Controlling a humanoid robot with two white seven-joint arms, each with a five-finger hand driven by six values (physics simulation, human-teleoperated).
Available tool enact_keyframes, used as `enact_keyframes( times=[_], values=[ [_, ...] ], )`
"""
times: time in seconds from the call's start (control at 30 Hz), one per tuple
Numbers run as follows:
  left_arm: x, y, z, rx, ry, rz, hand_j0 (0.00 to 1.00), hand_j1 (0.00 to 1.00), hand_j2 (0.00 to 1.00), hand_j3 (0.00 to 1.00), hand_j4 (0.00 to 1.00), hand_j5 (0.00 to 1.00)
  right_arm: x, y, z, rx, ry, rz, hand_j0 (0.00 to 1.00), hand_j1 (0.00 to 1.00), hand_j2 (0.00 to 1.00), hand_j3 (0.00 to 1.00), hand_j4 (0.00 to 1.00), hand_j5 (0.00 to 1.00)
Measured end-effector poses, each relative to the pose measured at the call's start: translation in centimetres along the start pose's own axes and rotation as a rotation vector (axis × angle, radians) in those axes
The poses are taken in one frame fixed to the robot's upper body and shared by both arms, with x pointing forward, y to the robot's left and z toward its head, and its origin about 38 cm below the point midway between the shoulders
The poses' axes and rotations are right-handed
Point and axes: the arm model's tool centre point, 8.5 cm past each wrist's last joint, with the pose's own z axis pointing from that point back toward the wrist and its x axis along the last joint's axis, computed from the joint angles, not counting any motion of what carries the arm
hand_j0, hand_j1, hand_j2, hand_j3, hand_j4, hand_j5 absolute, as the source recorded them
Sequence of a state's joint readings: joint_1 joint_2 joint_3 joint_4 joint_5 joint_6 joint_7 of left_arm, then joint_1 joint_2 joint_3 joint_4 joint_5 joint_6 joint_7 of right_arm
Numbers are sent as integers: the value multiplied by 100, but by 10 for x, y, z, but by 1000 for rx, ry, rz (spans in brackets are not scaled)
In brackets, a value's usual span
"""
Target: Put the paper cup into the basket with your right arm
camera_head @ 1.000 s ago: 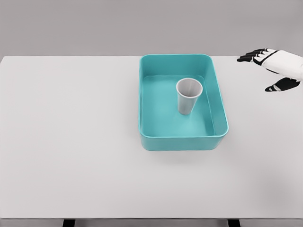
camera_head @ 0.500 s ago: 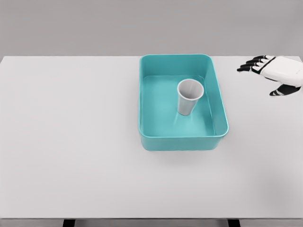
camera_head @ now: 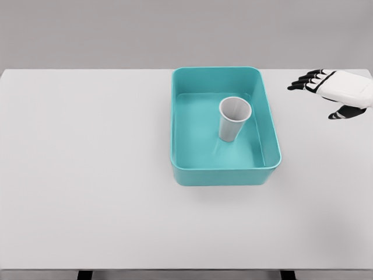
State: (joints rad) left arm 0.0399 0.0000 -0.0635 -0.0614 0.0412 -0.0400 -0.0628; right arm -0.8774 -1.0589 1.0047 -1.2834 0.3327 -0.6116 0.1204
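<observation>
A white paper cup (camera_head: 233, 118) stands upright inside the teal basket (camera_head: 221, 175), toward its right half, mouth up. My right hand (camera_head: 323, 93) hovers above the table to the right of the basket, well apart from it. Its dark fingers (camera_head: 304, 80) are spread and point left, and it holds nothing. The left arm is out of view.
The basket sits on a white table (camera_head: 87, 175) whose far edge runs just behind the basket's back rim. A grey wall fills the background.
The right hand has shifted slightly, ending a little further left and lower than a second ago. The cup has settled a touch to the right inside the basket.
</observation>
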Motion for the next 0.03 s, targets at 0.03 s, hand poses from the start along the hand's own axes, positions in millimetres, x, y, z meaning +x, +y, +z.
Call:
enact_keyframes(
  times=[0.03],
  values=[
    [1, 0, 0, 0, -1, -1, 100, 100, 100, 100, 100, 100, 0, 1, 0, 2, 0, -1, 100, 100, 100, 100, 100, 100]
  ],
)
